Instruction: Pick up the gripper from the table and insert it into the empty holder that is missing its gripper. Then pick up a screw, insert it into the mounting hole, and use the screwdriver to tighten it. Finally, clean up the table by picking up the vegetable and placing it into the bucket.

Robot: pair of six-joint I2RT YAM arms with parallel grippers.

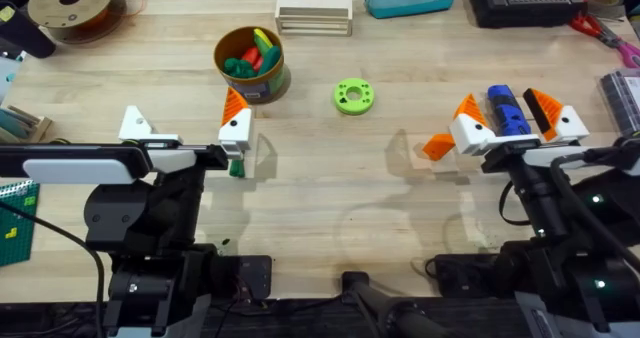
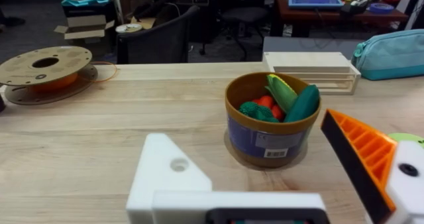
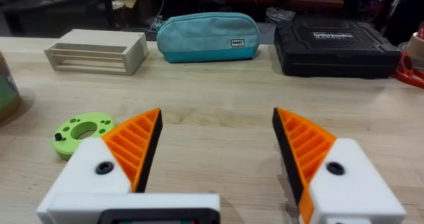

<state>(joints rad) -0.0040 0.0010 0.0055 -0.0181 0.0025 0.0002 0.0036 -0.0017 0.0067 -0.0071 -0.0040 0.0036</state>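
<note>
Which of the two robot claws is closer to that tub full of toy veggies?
The left gripper: its orange-padded finger sits just below the yellow-tan bucket of toy vegetables. The right gripper is far across the table, beyond the green ring.

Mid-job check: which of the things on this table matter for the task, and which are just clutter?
For the job:
- bucket, toy vegetables inside
- small dark-green piece, likely the vegetable
- left gripper, open
- right gripper, open

Lying about:
- green ring
- wooden rack
- teal pouch
- black case
- spool
</note>
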